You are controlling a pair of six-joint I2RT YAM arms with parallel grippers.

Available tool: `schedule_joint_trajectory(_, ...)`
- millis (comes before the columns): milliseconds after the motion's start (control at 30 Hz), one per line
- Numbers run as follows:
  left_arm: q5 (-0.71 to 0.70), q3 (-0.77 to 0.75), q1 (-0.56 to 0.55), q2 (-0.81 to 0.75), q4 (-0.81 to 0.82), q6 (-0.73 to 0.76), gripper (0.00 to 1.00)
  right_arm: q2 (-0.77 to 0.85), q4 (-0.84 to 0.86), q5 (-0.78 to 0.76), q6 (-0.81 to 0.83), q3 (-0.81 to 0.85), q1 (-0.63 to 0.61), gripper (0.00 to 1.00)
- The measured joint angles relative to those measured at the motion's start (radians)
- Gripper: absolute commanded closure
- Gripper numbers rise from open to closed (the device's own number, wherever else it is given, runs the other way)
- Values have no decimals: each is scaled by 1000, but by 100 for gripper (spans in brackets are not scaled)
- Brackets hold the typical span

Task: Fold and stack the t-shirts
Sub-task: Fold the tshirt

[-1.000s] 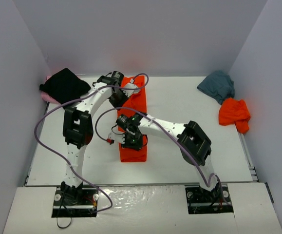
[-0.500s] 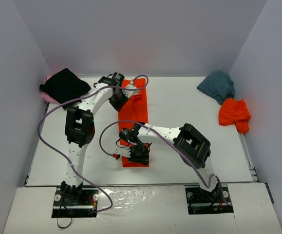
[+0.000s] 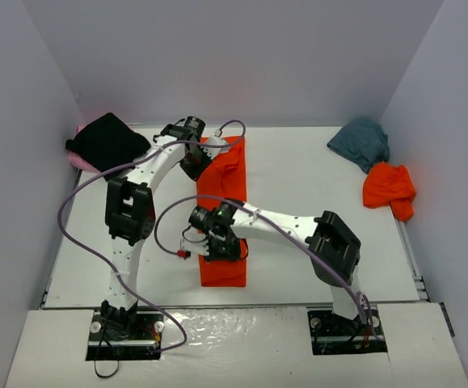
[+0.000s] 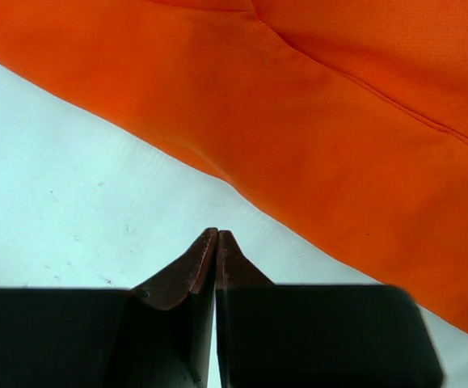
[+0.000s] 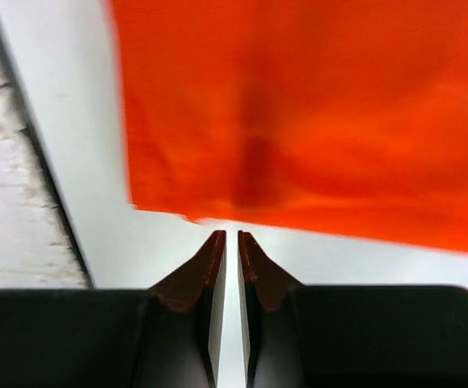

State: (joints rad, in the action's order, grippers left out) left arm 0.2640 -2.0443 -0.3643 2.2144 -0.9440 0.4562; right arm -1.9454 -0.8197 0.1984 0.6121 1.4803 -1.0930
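Observation:
A bright orange-red t-shirt (image 3: 232, 174) lies folded into a long narrow strip down the middle of the white table (image 3: 314, 178). My left gripper (image 3: 195, 164) is shut and empty at the strip's far left edge. In the left wrist view its tips (image 4: 217, 233) hover over bare table beside the cloth (image 4: 339, 121). My right gripper (image 3: 221, 245) is above the strip's near part, jaws almost together with nothing between them. In the right wrist view it (image 5: 231, 234) points at the cloth's near edge (image 5: 314, 105).
A black t-shirt (image 3: 107, 141) is bunched at the far left, with a pink one (image 3: 78, 159) peeking out beneath it. A teal-grey t-shirt (image 3: 361, 141) and a second orange-red one (image 3: 389, 187) are crumpled at the far right. Walls enclose the table.
The orange strip's near end now lies closer to the table's front edge. My right gripper went toward the front edge, then drew back a little. My left gripper stayed at the strip's far end.

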Motion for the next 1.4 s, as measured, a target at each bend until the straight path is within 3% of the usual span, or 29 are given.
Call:
schedule_joint_trajectory(100,-4,-18,6,-10,-1,-6,100,44,6,-55,-9,104,63,71)
schedule_joint_trajectory(167,-2,-40,15,-10,-1,-18,87,65,16,-86,-16,185,119,77)
schedule_joint_trajectory(267,13,-69,41,-10,-1,-48,85,70,44,-98,-39,313,226,64)
schedule_joint_trajectory(367,34,-86,76,-10,0,-89,82,55,83,-67,-100,418,353,71)
schedule_joint_trajectory(600,81,-88,178,-10,4,-182,76,-222,144,164,-226,759,630,66)
schedule_joint_trajectory(767,107,-75,236,-19,13,-209,76,-472,157,262,-257,962,676,66)
schedule_joint_trajectory(900,123,-45,244,-45,14,-211,75,-577,161,322,-265,1004,678,66)
schedule_joint_trajectory(1133,155,-36,235,-68,19,-211,75,-655,193,375,-297,1061,683,63)
schedule_joint_trajectory(1400,162,-20,235,-71,20,-208,75,-656,386,392,-437,1029,758,63)
